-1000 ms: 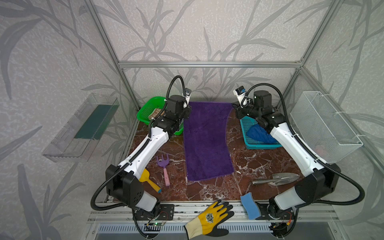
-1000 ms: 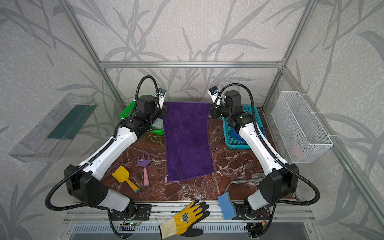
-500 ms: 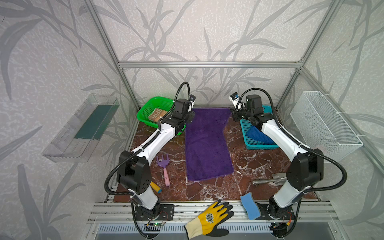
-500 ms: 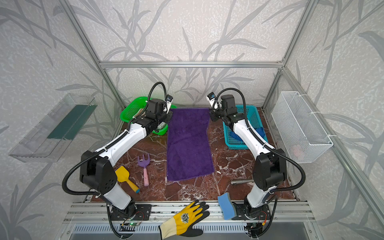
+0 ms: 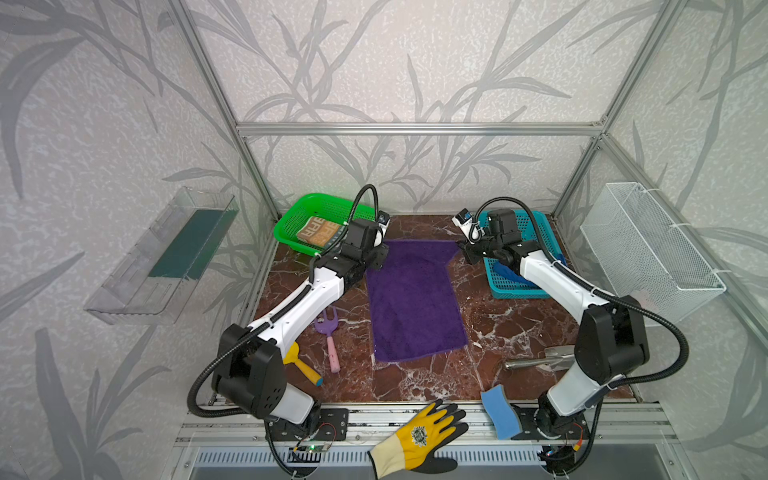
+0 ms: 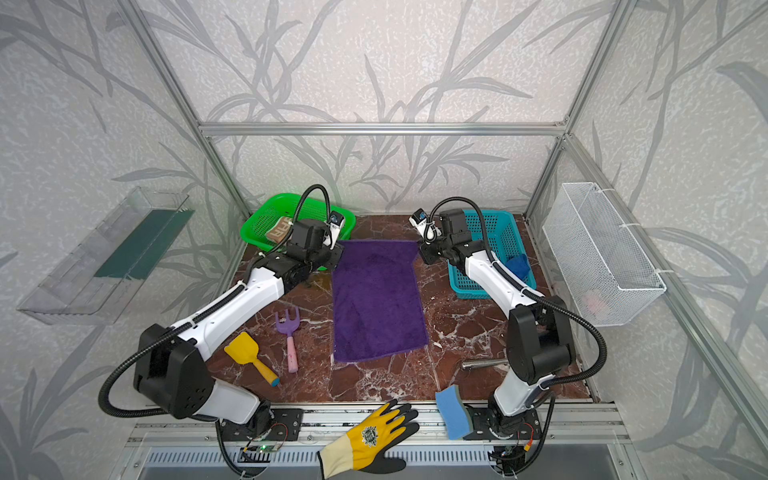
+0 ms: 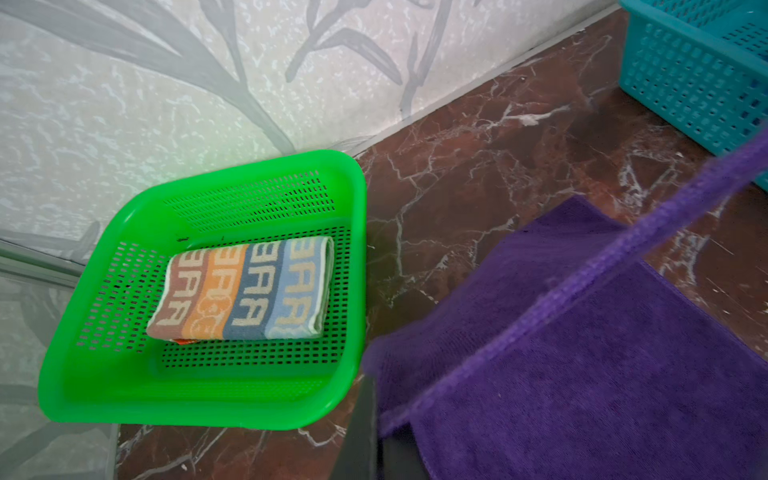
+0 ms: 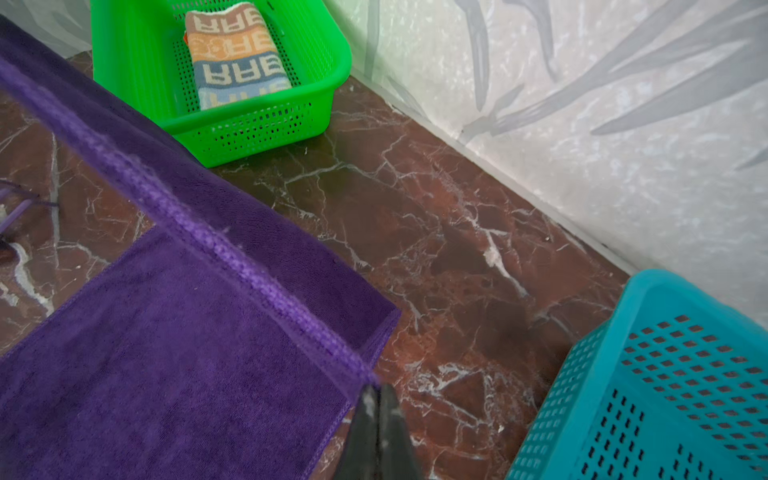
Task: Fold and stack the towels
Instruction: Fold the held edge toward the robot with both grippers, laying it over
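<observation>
Nearest, on the rail in front of the surface (image 5: 415, 382), lies a yellow and black glove (image 5: 419, 436), with a light blue sponge (image 5: 498, 411) just to its right. On the brown marbled top, a yellow scoop (image 5: 301, 363) and a purple rake (image 5: 328, 336) lie at the left. A metal trowel (image 5: 536, 361) lies at the right, partly behind my right arm (image 5: 557, 282). Between them the purple towel (image 5: 411, 303) runs lengthwise down the middle, its near end flat on the surface. Its far end is raised. My left pincer (image 5: 380, 259) is clamped on the far left corner and my right pincer (image 5: 465, 254) is clamped on the far right corner. In both wrist views the hem runs taut between them, above the cloth lying below. Beyond my left pincer, in the far left corner, the green basket (image 5: 291, 232) holds the cream lettered towel (image 7: 245, 291), folded and lying flat inside. At the far right the teal basket (image 6: 465, 286) holds the royal blue towel (image 6: 519, 266), lying across its near half and partly hidden by my right arm.
</observation>
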Robot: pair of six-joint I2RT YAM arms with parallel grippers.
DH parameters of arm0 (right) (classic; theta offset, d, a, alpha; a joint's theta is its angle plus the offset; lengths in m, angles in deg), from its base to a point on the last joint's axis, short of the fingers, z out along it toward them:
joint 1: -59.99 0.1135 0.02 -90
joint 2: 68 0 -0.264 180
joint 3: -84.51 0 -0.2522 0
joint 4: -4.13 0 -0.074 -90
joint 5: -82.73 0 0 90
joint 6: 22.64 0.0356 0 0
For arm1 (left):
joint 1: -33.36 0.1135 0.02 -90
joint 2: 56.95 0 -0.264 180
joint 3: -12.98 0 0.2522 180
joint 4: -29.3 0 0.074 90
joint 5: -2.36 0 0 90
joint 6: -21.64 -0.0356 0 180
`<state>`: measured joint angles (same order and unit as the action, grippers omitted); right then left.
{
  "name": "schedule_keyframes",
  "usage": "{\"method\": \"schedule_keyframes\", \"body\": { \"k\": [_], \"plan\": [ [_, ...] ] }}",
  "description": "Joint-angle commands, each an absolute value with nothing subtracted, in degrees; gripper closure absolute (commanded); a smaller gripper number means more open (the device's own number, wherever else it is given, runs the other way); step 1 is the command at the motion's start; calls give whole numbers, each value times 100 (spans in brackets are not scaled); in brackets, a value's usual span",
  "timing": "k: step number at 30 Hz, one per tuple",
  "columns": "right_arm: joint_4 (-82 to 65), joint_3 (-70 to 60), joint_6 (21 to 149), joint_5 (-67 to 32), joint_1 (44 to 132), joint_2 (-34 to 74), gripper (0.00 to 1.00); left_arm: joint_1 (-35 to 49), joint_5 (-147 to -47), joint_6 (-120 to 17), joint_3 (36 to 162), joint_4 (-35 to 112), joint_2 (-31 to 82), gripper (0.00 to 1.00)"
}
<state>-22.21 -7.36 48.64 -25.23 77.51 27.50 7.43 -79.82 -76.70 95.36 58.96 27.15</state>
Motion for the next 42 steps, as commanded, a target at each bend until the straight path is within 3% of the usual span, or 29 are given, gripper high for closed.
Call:
{"method": "schedule_keyframes", "body": {
  "k": [1,27,42],
  "plan": [
    [-2423,-1003,4845,-2599,7722,2341,100,599,-7993,-7378,9212,6063,2408,100],
    [-4191,-2636,5496,-2577,8292,940,100,-26,-8613,-5555,7506,6960,1243,100],
    [-4565,-3020,6489,-2343,8723,1041,100,-424,-8657,-4847,6757,6803,1168,100]
  ]
}}
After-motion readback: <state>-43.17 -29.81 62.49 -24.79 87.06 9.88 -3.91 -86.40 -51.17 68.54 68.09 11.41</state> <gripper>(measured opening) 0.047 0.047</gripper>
